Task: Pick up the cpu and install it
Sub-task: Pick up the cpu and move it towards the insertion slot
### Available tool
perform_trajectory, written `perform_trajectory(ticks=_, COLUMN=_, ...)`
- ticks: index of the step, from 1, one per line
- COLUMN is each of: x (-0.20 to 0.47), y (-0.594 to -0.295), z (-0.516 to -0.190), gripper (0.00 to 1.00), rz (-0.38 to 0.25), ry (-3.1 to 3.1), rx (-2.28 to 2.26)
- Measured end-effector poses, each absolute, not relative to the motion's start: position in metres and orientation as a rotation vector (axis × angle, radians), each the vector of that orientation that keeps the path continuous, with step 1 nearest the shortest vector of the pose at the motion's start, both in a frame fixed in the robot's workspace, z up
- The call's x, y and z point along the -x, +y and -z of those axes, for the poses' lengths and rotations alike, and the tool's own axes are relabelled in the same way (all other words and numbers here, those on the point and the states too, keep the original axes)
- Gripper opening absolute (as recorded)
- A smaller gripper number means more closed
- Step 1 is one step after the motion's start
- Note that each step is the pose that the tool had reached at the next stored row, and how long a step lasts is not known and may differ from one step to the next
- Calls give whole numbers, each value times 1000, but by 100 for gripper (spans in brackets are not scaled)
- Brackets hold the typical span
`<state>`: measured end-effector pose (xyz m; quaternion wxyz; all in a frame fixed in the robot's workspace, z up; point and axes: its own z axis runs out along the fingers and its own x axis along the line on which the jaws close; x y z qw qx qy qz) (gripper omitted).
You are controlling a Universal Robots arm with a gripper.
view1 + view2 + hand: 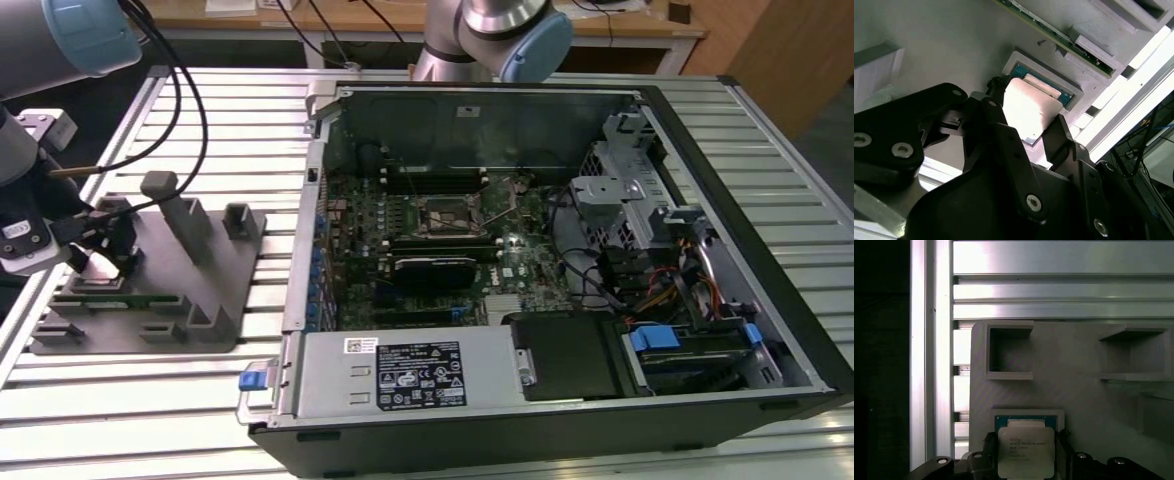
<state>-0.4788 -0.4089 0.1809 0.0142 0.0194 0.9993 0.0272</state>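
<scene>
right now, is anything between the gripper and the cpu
Nothing: in the first wrist view the gripper straddles the cpu, which lies in the grey tray recess.

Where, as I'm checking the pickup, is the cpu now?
In both wrist views the cpu lies in a pocket of the grey tray, at the hand, on the exterior view's left beside the computer case.

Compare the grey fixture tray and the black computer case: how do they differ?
The grey fixture tray is small and light grey; the computer case is much larger and black. The tray carries upright posts and the cpu; the case lies open, showing a motherboard. Both rest on the slatted metal table.
</scene>
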Motion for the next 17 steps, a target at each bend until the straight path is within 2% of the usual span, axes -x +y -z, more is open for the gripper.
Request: perform_trajectory(ticks=17, x=479, y=-409, z=-197, gripper=55, rz=-85, ry=3111, rx=-60)
